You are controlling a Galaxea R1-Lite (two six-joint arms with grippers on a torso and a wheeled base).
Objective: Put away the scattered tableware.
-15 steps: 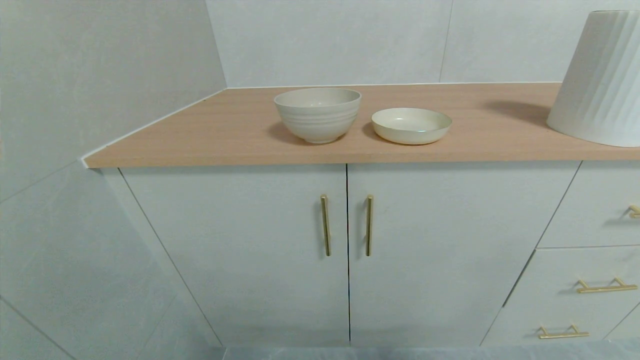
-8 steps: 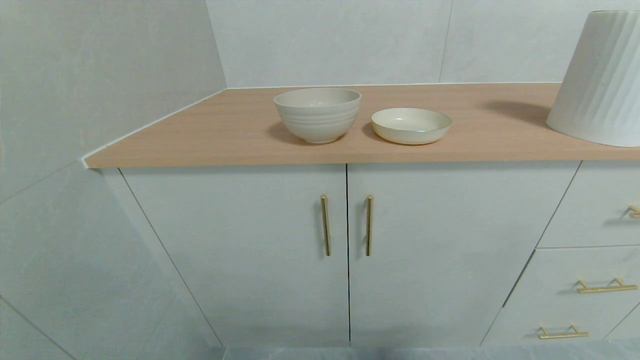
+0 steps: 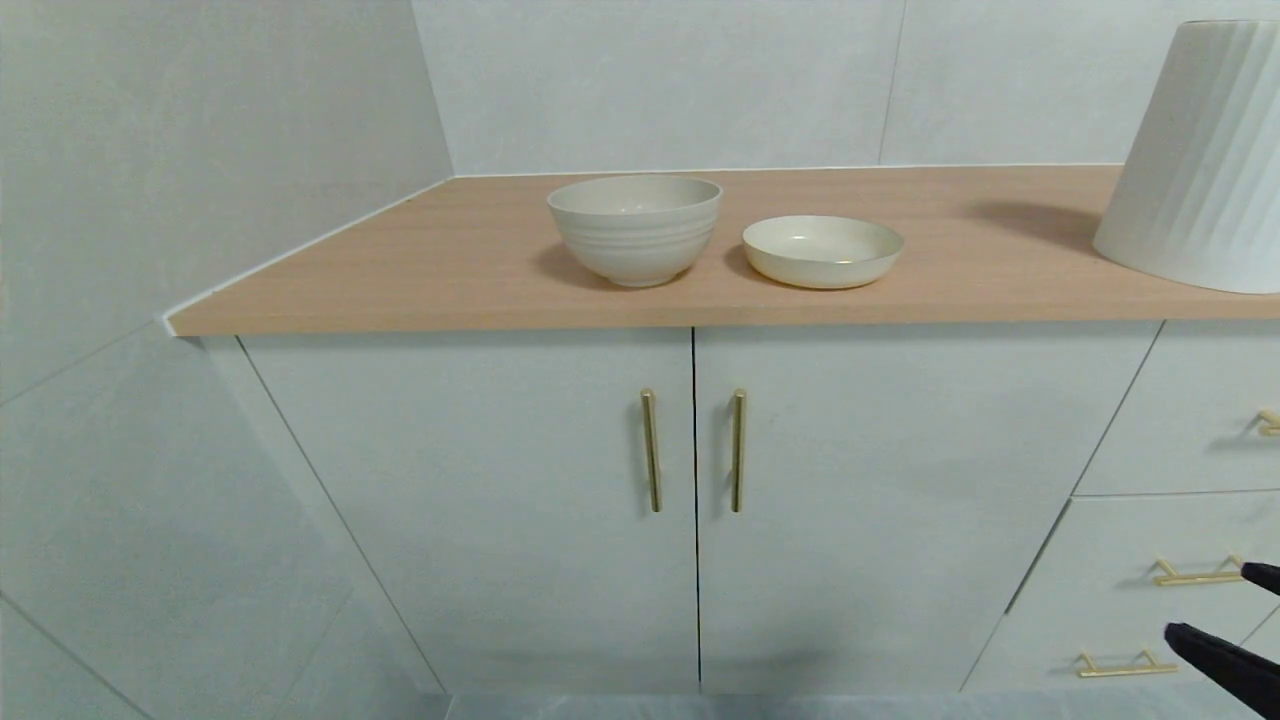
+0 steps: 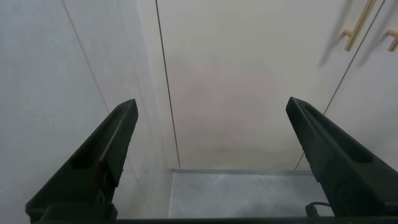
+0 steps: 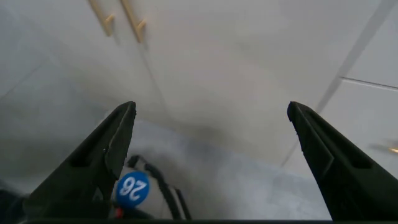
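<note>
The ribbed beige bowl [image 3: 635,228] and the shallow, glossy cream dish [image 3: 822,250] stand just apart on the wood-grain countertop [image 3: 450,270]. Both lie up and left of the right gripper [image 3: 1207,598], which is wide open, empty and low before the drawers [image 3: 1120,540]. The left gripper [image 4: 211,106], also spread and empty, faces the smooth cabinet doors [image 3: 500,500].

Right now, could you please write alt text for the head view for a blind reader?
A deep ribbed bowl and a shallow dish sit apart on a wooden countertop above closed cabinet doors; the open right hand shows at lower right.
</note>
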